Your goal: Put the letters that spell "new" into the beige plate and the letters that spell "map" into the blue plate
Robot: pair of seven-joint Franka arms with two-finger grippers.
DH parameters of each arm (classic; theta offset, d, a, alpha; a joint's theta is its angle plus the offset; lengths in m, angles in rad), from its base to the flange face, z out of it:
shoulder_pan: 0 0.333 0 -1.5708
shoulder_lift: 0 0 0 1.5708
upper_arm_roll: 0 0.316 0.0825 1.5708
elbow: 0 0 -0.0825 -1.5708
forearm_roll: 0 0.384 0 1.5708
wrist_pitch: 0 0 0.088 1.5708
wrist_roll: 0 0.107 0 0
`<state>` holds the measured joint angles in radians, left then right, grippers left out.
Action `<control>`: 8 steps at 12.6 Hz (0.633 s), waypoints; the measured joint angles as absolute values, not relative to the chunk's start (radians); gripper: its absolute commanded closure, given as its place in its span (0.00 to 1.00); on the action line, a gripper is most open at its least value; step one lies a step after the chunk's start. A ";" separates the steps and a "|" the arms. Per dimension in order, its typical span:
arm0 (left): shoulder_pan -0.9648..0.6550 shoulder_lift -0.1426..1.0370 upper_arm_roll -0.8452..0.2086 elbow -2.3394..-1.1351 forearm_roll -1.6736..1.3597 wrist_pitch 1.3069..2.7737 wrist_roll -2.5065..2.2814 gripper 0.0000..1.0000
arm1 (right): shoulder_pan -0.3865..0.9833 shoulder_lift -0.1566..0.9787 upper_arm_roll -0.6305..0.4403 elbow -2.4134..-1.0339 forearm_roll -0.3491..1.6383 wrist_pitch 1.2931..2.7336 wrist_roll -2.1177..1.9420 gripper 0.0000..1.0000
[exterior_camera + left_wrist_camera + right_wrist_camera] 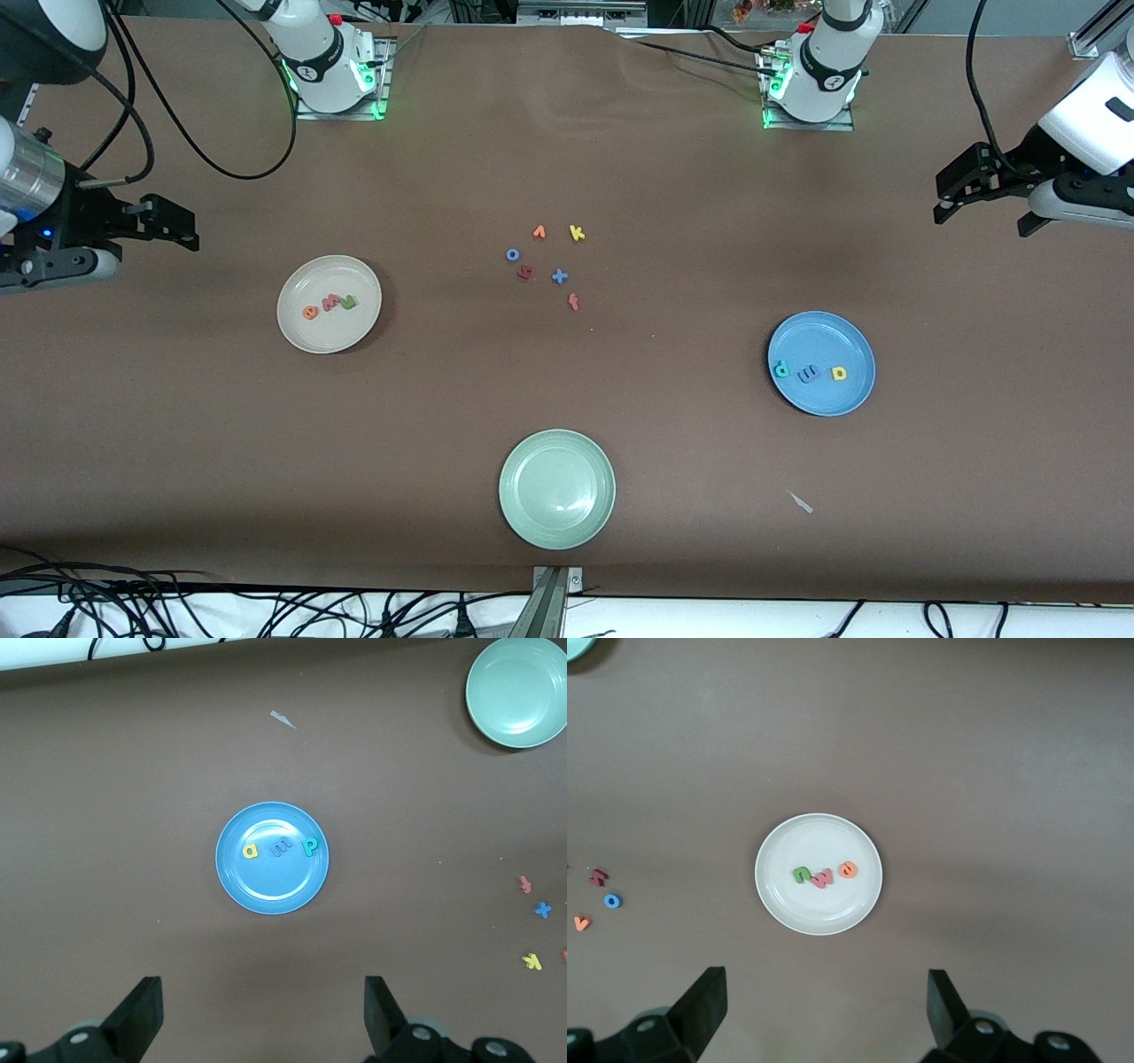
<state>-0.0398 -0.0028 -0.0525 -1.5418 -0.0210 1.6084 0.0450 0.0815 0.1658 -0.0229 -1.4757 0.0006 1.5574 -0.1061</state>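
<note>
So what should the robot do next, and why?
Probably nothing more than keep both arms parked. The green n, red w and orange e already lie in the beige plate, and the m, a and p in the blue plate. The left gripper and right gripper hang open, holding nothing.

Readable characters, foam letters only:
- beige plate (292, 332): e (310, 312), w (330, 303), n (349, 302).
- blue plate (824, 403): p (781, 369), m (808, 375), a (839, 373).
- loose on counter (177, 425): o (512, 254), k (577, 233), x (559, 276), f (573, 302).
</note>
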 measured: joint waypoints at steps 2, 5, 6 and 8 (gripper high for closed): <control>-0.041 -0.003 -0.055 -1.542 -0.021 1.608 0.045 0.00 | 0.081 0.169 -0.023 -1.474 0.000 1.558 -0.106 0.00; -0.041 -0.003 -0.055 -1.542 -0.021 1.608 0.045 0.00 | 0.081 0.163 -0.028 -1.465 0.000 1.555 -0.106 0.00; -0.041 -0.003 -0.055 -1.542 -0.021 1.608 0.045 0.00 | 0.080 0.161 -0.031 -1.464 0.000 1.553 -0.106 0.00; -0.041 -0.003 -0.055 -1.542 -0.021 1.608 0.045 0.00 | 0.079 0.158 -0.040 -1.462 0.000 1.552 -0.106 0.00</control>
